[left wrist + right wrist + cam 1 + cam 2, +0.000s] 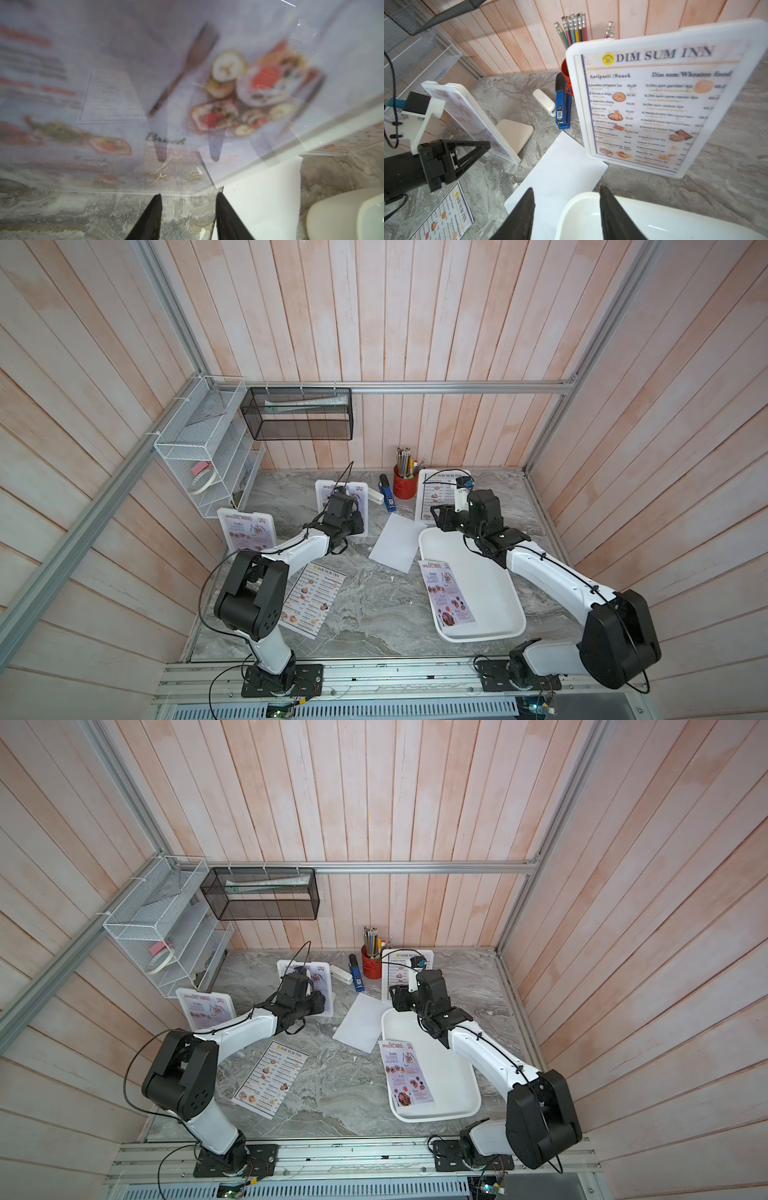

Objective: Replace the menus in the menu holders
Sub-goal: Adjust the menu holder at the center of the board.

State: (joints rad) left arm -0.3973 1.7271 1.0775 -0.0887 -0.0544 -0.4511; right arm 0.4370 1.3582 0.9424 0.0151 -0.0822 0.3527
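Note:
Three white menu holders stand at the back. The left holder and the middle holder show pinkish SPECIAL MENU sheets. The right holder shows a DIM SUM INN menu. My left gripper is open, its tips at the lower edge of the middle holder's clear front, with nothing between them. My right gripper is open above a blank white sheet and the corner of a white tray. A loose DIM SUM INN menu lies front left. A SPECIAL MENU sheet lies in the tray.
A red pencil cup, a blue stapler and a small white stapler stand between the middle and right holders. A white wire rack and a black mesh basket hang on the walls.

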